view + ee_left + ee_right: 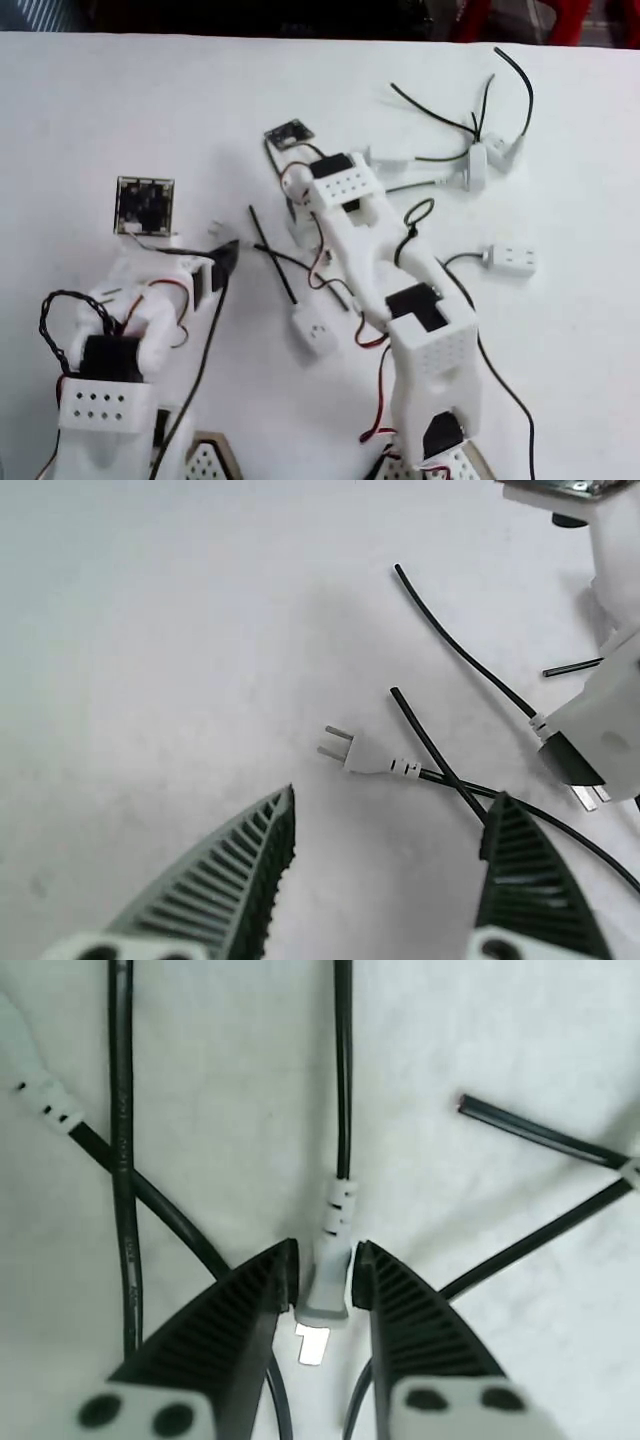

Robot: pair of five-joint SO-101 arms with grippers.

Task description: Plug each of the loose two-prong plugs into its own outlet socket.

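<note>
Right jaws clenched on a white two-prong plug (324, 1278) low over the desk (230, 1080); left jaws spread wide, empty, above a second plug (362, 756) lying flat among black cords (452, 648).

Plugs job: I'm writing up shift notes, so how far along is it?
Done: nothing clearly plugged in; the near socket and the side socket lie bare. In hand: the right gripper is shut on one white plug, prongs sticking out. Left: a second plug lies loose on the table ahead of the open left gripper; both plugs have yet to be seated.
</note>
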